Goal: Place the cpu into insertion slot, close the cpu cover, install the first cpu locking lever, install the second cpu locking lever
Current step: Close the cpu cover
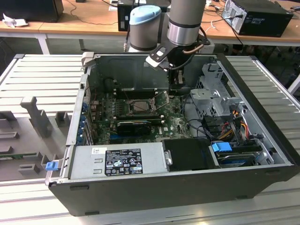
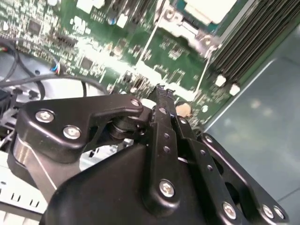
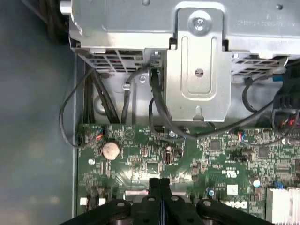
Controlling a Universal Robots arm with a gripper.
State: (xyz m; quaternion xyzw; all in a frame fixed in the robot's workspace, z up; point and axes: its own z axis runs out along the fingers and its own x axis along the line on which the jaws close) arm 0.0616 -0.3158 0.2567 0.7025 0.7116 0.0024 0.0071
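Observation:
In the exterior view my gripper (image 1: 177, 90) hangs inside the open computer case, over the motherboard and to the right of the insertion slot (image 1: 139, 101), a square socket with a metal rim and a dark centre. Both wrist views show its black fingers pressed together with nothing between them (image 3: 160, 183) (image 2: 161, 93). In the second wrist view the pale cpu (image 2: 208, 6) sits beyond the fingertips inside a silver frame, the cpu cover (image 2: 183, 22). Two thin metal locking levers (image 2: 151, 37) (image 2: 203, 70) run alongside it. Whether the cover lies flat is unclear.
A long black card (image 1: 140, 125) lies in front of the socket. A metal drive cage (image 1: 213, 93) with cables fills the case's right side. The power supply (image 1: 119, 161) sits at the front. A coin battery (image 3: 111, 149) is on the green board near the fingers.

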